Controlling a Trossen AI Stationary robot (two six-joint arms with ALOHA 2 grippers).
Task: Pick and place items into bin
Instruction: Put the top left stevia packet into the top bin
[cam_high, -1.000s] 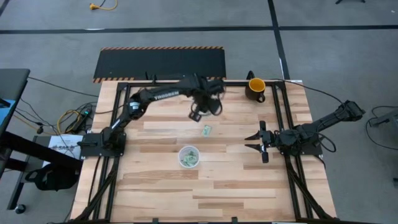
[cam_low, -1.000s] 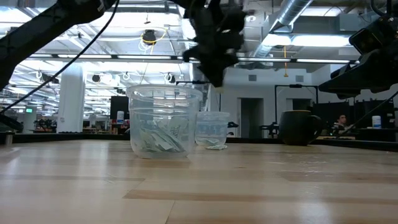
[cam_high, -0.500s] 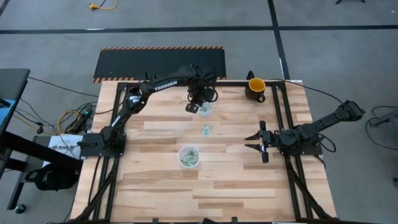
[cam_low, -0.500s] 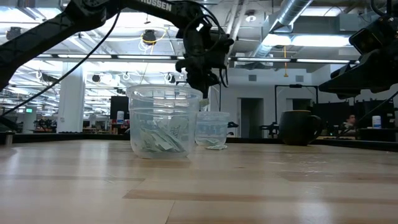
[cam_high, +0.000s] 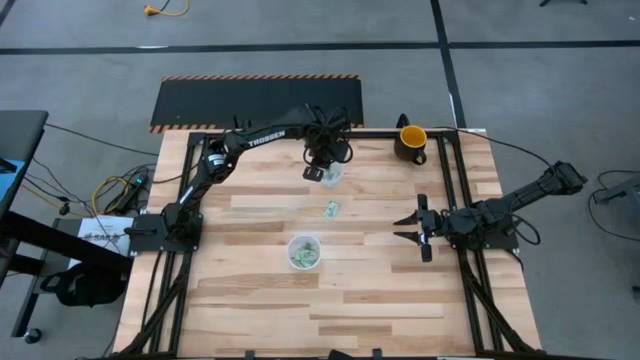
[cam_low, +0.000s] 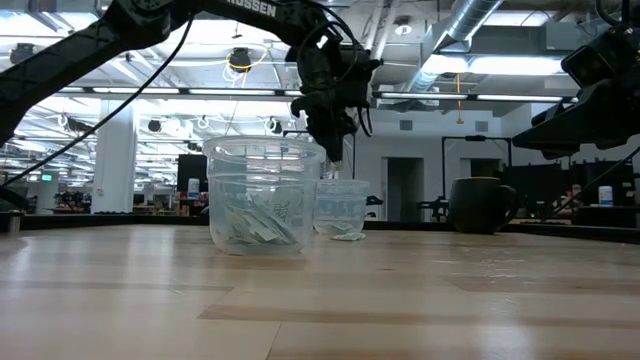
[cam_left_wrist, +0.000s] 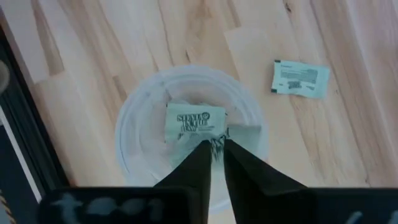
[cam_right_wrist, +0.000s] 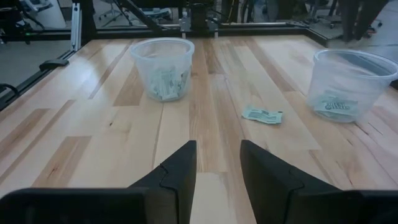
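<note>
The bin is a clear plastic cup (cam_left_wrist: 130, 112) at the table's far middle (cam_high: 335, 178). Two pale green packets lie in it, one printed (cam_left_wrist: 194, 124) and one half hidden (cam_left_wrist: 247, 135). My left gripper (cam_left_wrist: 217, 149) hangs over the cup, pointing steeply down. Its fingers stand a narrow slit apart, and nothing shows between them. Another packet (cam_high: 332, 209) lies flat on the wood nearer the table's middle. A second clear cup (cam_high: 304, 251) holding several packets stands nearer the front. My right gripper (cam_high: 412, 228) waits open at the right, above the table.
A yellow-and-dark mug (cam_high: 410, 142) stands at the far right of the table. Black frame rails (cam_high: 455, 180) run along the table's sides. Bare wood lies at the front and left of the near cup (cam_right_wrist: 163, 68).
My left gripper has gone toward the table's far edge, staying over the far cup. It has sunk a little and rolled about its own axis. The right arm has kept still.
</note>
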